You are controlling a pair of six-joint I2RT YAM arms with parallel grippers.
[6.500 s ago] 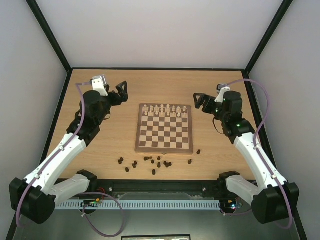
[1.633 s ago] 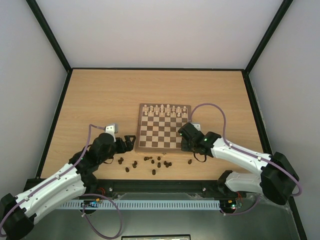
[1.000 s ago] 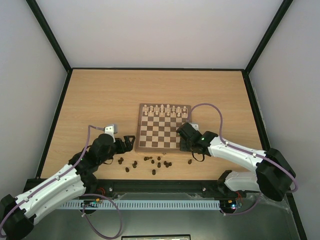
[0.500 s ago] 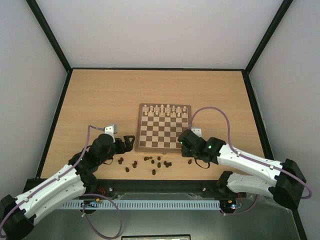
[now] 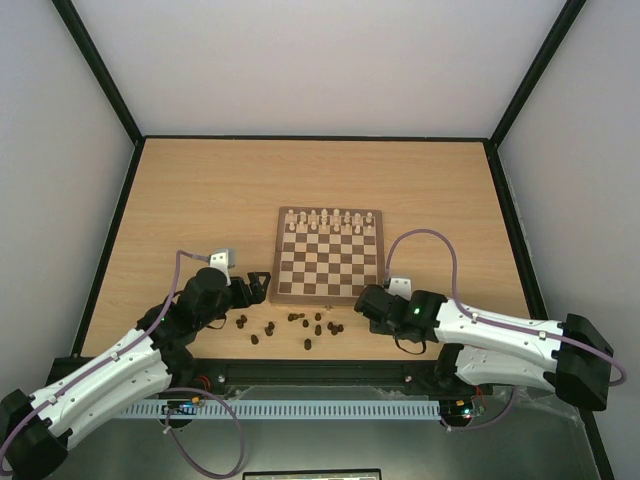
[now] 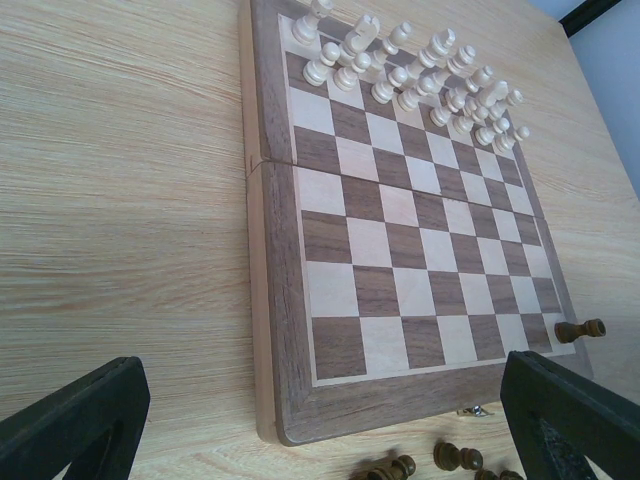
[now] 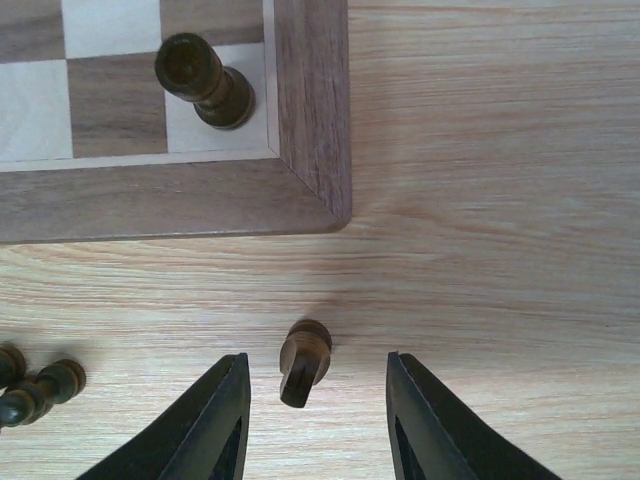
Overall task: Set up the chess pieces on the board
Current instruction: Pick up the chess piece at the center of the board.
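Right gripper (image 7: 316, 362) parted astride standing dark piece (image 7: 303, 368), hidden from above, left gripper (image 6: 320, 368) wide open

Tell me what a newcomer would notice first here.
The board has pale pieces lined up on its far rows and only one dark piece on it, at the near right corner. The other dark pieces lie scattered on the table off its near edge. The right gripper hangs open over a stray piece, and the left gripper is wide open by the near left corner.
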